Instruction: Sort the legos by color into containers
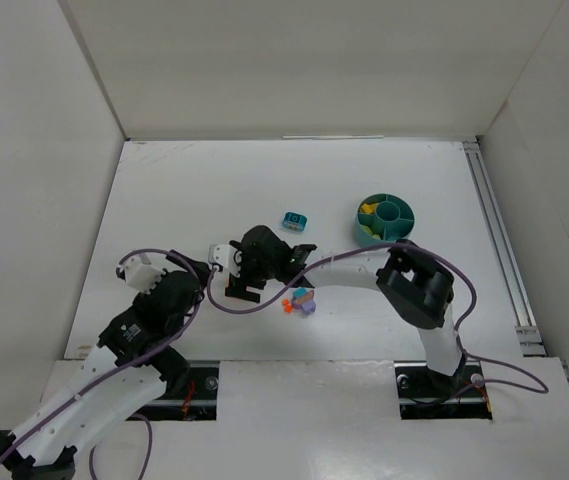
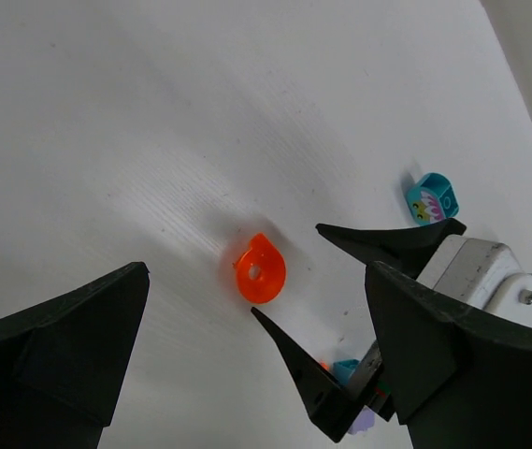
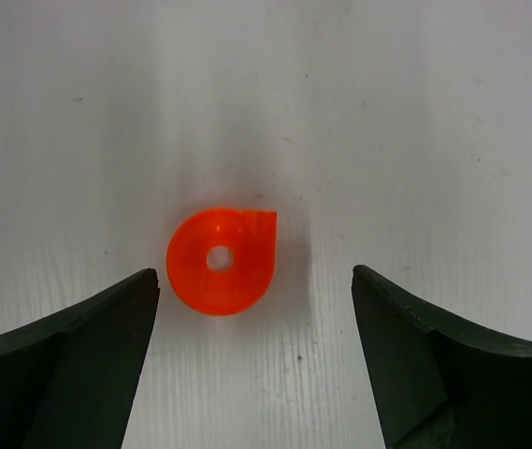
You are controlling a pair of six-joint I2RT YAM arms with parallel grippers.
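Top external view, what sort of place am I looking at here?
Probably a lab robot test cell, not a home: plain white wall panels box in a white table holding a round teal plastic divided bowl and a flat orange plastic disc.

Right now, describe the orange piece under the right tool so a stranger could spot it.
On the white table, find the right tool hanging open near the middle. Between its fingers lies the orange piece. Unlike the teal brick nearby, it is a flat orange disc with one squared corner and a centre hole.
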